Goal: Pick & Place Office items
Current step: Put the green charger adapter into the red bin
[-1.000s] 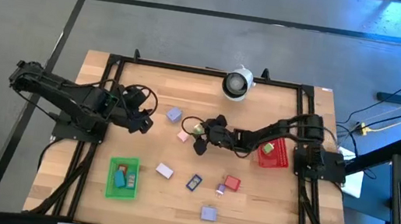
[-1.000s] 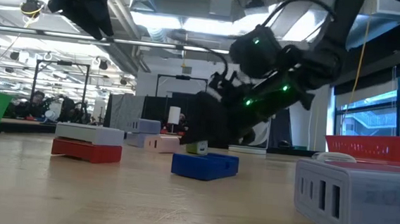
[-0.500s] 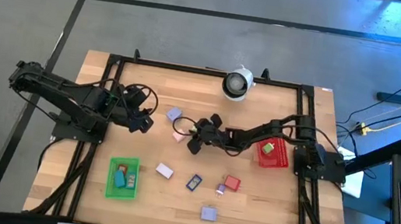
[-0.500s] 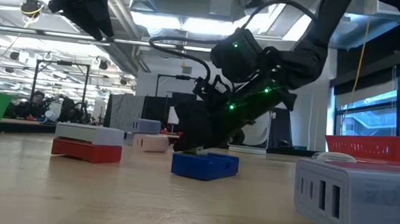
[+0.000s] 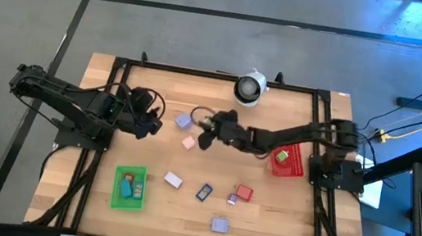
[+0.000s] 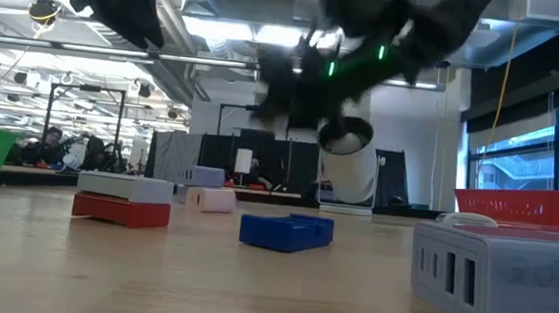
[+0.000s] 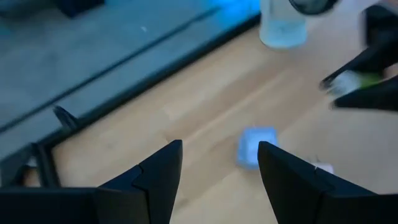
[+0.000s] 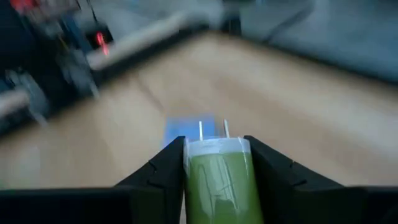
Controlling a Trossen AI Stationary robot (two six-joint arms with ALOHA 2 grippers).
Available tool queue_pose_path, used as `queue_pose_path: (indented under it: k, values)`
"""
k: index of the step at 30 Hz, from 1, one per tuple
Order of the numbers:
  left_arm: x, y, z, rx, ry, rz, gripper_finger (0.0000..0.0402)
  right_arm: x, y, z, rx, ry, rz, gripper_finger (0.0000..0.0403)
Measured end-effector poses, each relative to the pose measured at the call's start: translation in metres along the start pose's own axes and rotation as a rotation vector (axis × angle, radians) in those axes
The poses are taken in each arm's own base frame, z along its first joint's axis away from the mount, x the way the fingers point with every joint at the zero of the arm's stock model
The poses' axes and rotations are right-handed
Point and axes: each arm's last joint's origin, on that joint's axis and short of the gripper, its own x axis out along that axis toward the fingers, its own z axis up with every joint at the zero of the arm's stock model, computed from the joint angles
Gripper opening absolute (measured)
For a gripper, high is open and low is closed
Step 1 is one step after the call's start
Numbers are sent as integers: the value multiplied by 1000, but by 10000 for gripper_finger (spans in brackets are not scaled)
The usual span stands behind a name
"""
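My right gripper (image 5: 206,127) hangs above the table's middle, shut on a light green office item (image 8: 214,171) with two metal prongs. Below and beyond it a lavender block (image 5: 183,120) lies flat on the wood, with a pink piece (image 5: 188,142) close by. My left gripper (image 5: 152,124) hovers open at the left, its fingers (image 7: 161,168) pointing at that lavender block (image 7: 256,147) without touching anything. More office items lie flat nearer the front: a blue one (image 5: 205,192), a red one (image 5: 244,193) and a lavender one (image 5: 219,224). My right gripper pinches the green item's two opposite sides (image 8: 193,168) between its two fingers. The prongs (image 8: 212,129) stick out forward past the fingertips. The fingers slant down toward the table's left side, and the item is lifted clear of the wood.
A green bin (image 5: 129,187) with a few pieces inside sits at the front left, and a red bin (image 5: 288,160) at the right. A round white-and-black device (image 5: 250,88) stands at the far edge. A black frame (image 5: 217,74) borders the table.
My right gripper came down over the light green item on the table, took hold of it, then rose and swung a little toward the far left, carrying the item clear of the wood. The pink piece was nudged a little to the left; the other pieces have stayed put.
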Motion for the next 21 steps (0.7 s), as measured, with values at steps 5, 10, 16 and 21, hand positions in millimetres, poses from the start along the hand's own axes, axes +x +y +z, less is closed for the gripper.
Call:
queue_pose_path:
  k: [5, 10, 16, 21]
  values:
    - [0, 2, 3, 0, -97, 73, 207, -40, 4, 58, 3, -176, 19, 138]
    - [-1, 4, 5, 0, -169, 126, 207, -82, 4, 101, -5, -313, 35, 138]
    - [-1, 2, 7, -30, -198, 125, 207, -117, 7, 123, -46, -393, 88, 138]
    - [-2, -6, 14, -143, -242, 65, 207, -139, 11, 130, -80, -405, 156, 139]
